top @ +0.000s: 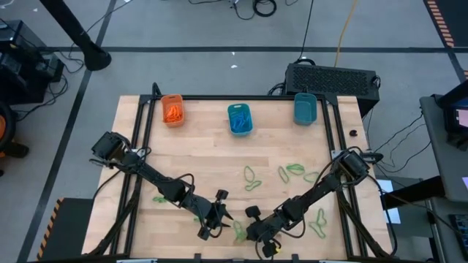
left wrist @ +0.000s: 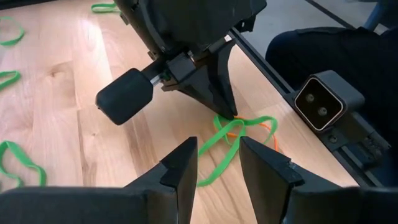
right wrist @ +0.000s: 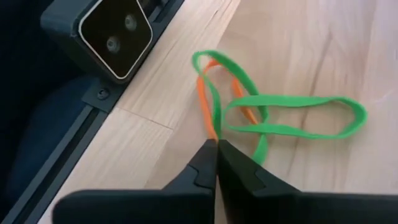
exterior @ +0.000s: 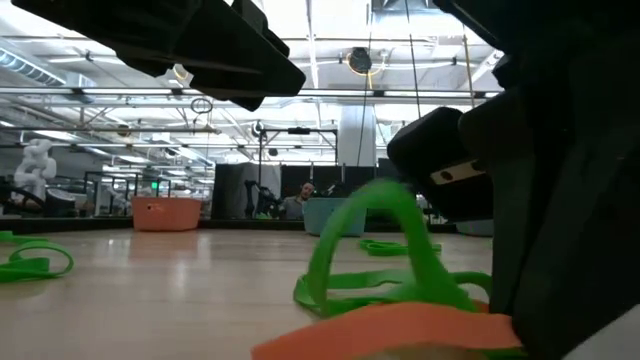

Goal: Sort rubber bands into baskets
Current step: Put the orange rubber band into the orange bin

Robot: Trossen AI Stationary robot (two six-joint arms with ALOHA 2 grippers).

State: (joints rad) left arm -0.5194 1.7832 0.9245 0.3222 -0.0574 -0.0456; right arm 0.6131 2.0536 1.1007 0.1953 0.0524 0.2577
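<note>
Fingers of the right gripper [right wrist: 216,144] pinch tangled orange band [right wrist: 204,102] and green band [right wrist: 292,115] at the table's near edge; left gripper [left wrist: 219,158] hovers spread. Next: separating, then lifting toward the orange basket [top: 172,109].

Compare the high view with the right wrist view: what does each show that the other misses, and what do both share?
Only the high view shows the orange basket, two blue baskets and the left gripper. Only the right wrist view shows the right gripper with jaws shut on an orange band tangled with a green band. Both show the wooden table and green bands.
</note>
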